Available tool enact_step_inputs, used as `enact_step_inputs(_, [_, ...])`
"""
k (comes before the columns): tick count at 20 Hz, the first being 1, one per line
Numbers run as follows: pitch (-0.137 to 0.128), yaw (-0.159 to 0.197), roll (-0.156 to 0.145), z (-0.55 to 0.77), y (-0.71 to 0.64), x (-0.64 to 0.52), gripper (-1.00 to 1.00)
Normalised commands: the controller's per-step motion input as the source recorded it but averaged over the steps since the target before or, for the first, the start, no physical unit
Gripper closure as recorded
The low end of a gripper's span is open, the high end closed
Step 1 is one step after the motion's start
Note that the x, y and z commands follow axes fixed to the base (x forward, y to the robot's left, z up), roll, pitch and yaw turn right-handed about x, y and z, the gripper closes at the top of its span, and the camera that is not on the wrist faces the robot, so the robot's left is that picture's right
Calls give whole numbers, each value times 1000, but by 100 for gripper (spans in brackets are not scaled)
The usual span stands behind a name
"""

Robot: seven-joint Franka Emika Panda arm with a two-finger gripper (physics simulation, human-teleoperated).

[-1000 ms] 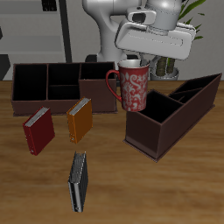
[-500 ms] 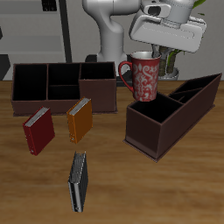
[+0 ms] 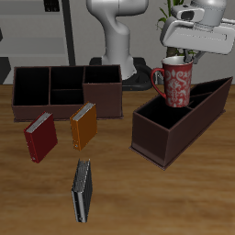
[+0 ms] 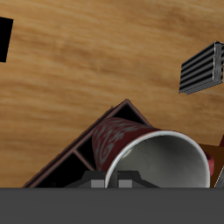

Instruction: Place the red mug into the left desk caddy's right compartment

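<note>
the white franka arm (image 3: 124, 32) rose from its base at the back of the table and reached to one side. its white two-finger gripper (image 3: 181, 61) pointed down from the flat wrist block, raised above the table. its jaws were closed on the rim of the glossy red ceramic mug (image 3: 176, 83).

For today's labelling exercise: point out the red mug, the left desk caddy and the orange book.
red mug (image 3: 176, 84), exterior view, patterned side wall.
left desk caddy (image 3: 154, 139), exterior view, front end wall.
orange book (image 3: 84, 129), exterior view, front cover.
</note>
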Motion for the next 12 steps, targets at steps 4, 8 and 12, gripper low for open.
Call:
enact_step_inputs(4, [22, -17, 0, -132, 67, 8, 100])
enact_step_inputs(8, [24, -27, -27, -115, -95, -13, 100])
enact_step_inputs(12, [32, -9, -50, -179, -237, -15, 100])
